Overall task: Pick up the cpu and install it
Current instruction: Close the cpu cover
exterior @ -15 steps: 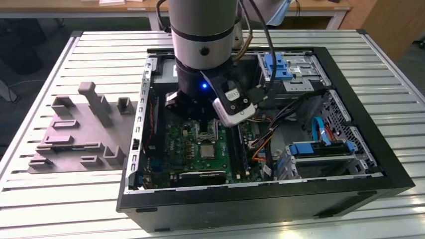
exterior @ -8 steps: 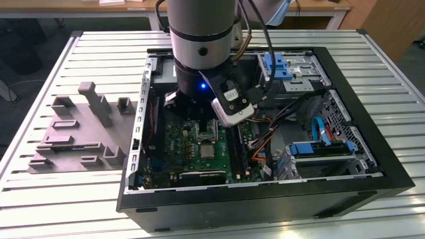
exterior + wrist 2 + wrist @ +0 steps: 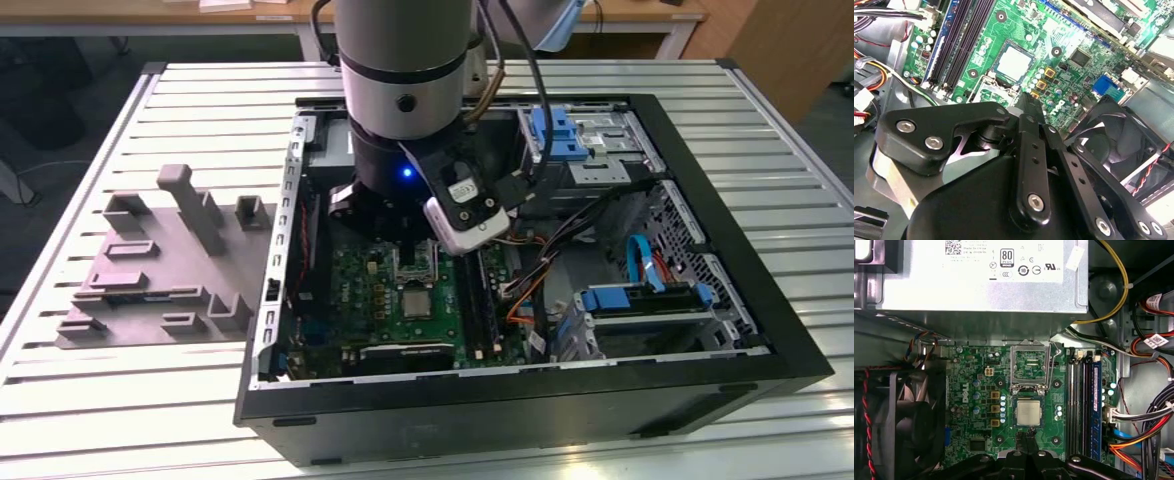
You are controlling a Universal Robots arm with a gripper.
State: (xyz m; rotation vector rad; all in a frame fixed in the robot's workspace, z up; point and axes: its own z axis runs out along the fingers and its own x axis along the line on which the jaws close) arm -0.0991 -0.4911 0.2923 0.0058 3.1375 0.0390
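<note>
The closed, empty gripper (image 3: 1026, 436) is hovering just beside the seated cpu (image 3: 1028, 413); light, thin, fragile, best taken by its edges.

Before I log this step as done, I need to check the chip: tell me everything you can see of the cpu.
The cpu is a small flat square with a silvery-grey metal top and a pale rim. It lies level in its socket on the green circuit board, beside the metal socket frame, which is swung open. In the first wrist view the gripper sits close to its edge; whether they touch is unclear. It also shows in the second wrist view.
</note>
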